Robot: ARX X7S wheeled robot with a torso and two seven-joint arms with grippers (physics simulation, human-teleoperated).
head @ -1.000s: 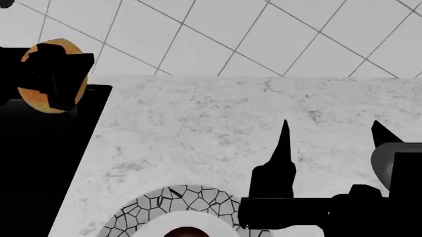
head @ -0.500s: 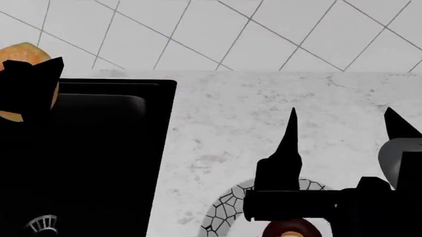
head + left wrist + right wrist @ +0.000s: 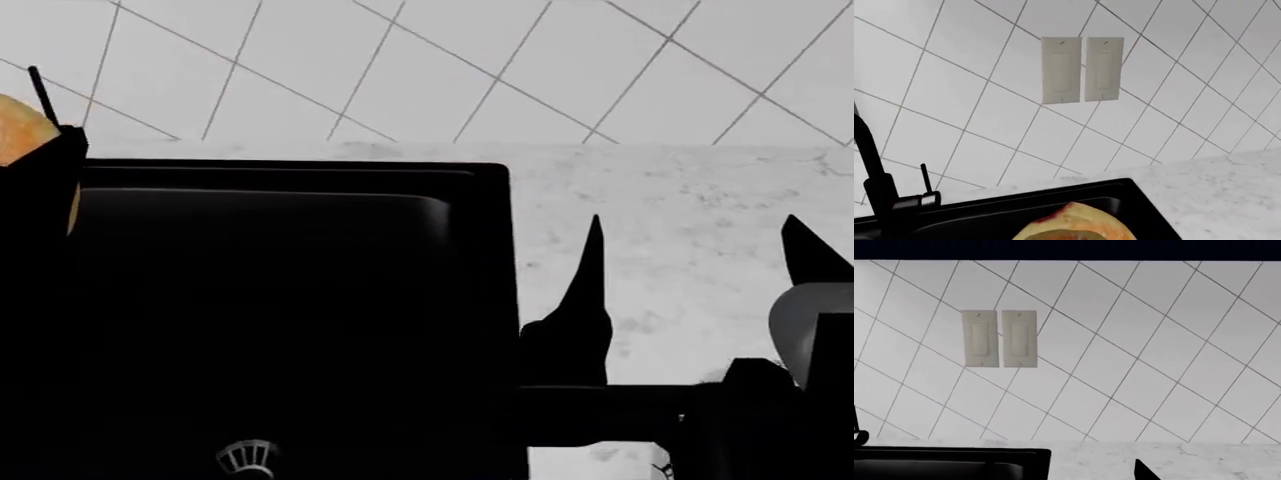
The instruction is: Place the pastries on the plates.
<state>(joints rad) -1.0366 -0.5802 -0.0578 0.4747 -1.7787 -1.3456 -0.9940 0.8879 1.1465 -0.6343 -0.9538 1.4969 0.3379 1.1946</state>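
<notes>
Though left fingers' hold unclear, pastry over black sink; right fingers apart

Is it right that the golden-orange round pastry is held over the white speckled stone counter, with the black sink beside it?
Not quite. In the left wrist view the golden-orange round pastry hangs over the black sink, not the white speckled stone counter, which lies beside it.

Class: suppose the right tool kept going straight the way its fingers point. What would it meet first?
Probably the tiled wall. The right tool points over bare counter with nothing standing between it and the wall, though depth is hard to judge.
</notes>
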